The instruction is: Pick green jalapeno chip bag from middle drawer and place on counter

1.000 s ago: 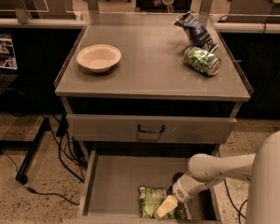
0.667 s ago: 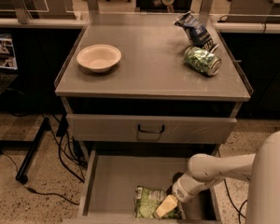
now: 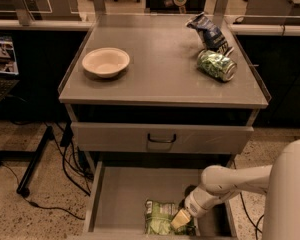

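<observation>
Movement in the last second has been small but telling: the green jalapeno chip bag has slid a little to the left across the floor of the middle drawer, while the gripper has stayed in place, pressed against the bag's right edge. From where I stand the arm reaches in from the right, low over the open drawer, with the wrist tipped down onto the bag. Whether the jaws have closed on the bag or are only pushing it, I cannot tell; the tip sits on the crinkled edge and hides the contact.

My reading is that the grasp is not yet secure. A soft bag that shifts sideways instead of lifting suggests it is being nudged, so the pick is unfinished and the lift has not begun. The bag lies flat near the drawer's front edge.

Up on the bench sit a bowl, a dark blue snack bag and a green can, with bare surface between the bowl and the other two.
</observation>
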Available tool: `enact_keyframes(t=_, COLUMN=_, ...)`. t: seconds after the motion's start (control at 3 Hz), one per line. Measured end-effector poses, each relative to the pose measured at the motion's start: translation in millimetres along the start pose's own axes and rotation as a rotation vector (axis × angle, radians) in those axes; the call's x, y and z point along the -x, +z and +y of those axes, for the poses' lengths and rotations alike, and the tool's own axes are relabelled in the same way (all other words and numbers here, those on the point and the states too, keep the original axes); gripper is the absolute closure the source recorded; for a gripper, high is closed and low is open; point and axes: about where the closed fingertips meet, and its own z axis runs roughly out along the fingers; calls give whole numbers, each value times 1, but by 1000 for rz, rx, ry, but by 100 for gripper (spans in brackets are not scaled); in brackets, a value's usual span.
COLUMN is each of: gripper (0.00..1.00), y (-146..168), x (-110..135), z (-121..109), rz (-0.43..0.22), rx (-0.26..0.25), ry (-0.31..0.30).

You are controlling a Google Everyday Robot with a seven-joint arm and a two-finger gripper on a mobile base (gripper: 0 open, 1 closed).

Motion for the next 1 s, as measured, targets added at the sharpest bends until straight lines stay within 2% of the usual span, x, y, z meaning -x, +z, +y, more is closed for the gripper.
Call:
enact_keyframes(t=0.33, gripper=16, y=0, x=0, z=0, rz=0, rx=0, ry=0)
enact_keyframes(t=0.67, gripper=0, y=2, x=0, z=0, rz=0, rx=0, ry=-5)
enact_keyframes(t=1.0, gripper=0, y=5, x=8, z=0, rz=-5, rx=6, ry=-28)
